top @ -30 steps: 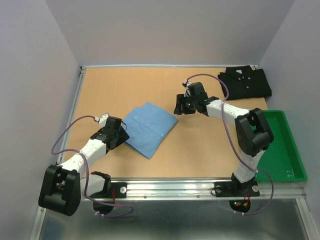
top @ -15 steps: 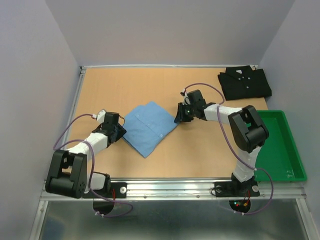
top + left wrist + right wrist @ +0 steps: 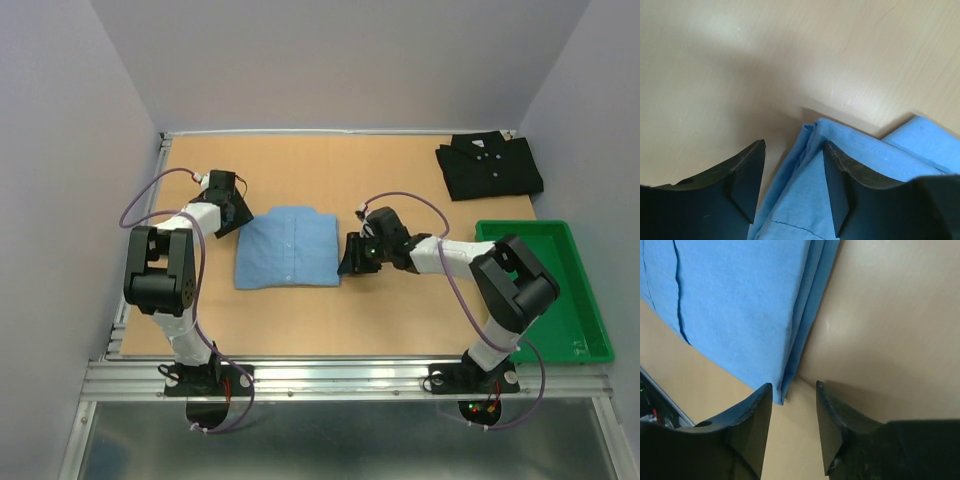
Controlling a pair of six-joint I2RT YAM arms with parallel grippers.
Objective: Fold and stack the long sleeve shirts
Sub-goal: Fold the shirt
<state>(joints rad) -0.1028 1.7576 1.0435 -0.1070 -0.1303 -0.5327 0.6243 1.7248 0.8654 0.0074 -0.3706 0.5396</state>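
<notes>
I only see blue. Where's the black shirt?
In the top view, the black shirt lies folded in the far right corner, just beyond the green tray.

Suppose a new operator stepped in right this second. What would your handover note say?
Left gripper: open, straddling the far left corner of the light blue shirt, nothing held.
Right gripper: open, at that shirt's near right corner, nothing held.
Black shirt: folded, at the far right corner of the table, apart from the blue one.
Done: both shirts look folded.
Left: stack one shirt on the other.
</notes>
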